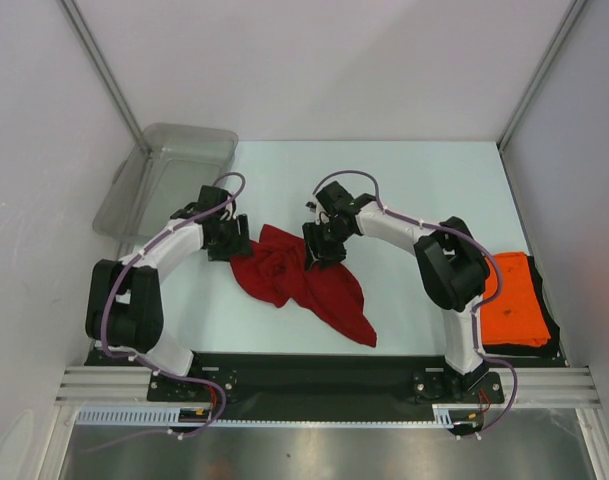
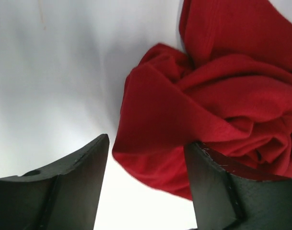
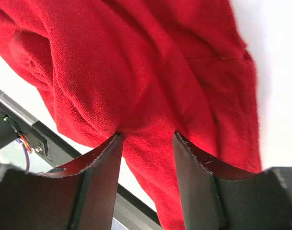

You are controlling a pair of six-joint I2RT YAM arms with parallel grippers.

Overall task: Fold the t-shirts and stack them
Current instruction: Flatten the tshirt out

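Two shirts lie on the white table (image 1: 414, 180). The red shirt (image 1: 306, 285) is crumpled in a loose heap near the middle, bunched into folds at its left end and trailing a longer flap toward the near right. The orange shirt (image 1: 509, 300) lies folded flat at the near right corner, well apart from the red one, and a dark edge shows along its right and near sides. The right gripper (image 1: 324, 250) is on the far side of the red heap. In its wrist view the right gripper (image 3: 146, 138) has its two fingers (image 3: 102, 163) part open around a thick fold of the red shirt (image 3: 136, 72), with creases running into the gap between them. The left gripper (image 1: 229, 240) sits at the left edge of the heap. From its wrist camera the left gripper (image 2: 146, 143) is spread wide, gripping nothing, and the rumpled edge of the red shirt (image 2: 222, 96) reaches in between its fingers (image 2: 78, 177). A grey plastic tub (image 1: 174, 170) stands at the far left corner.
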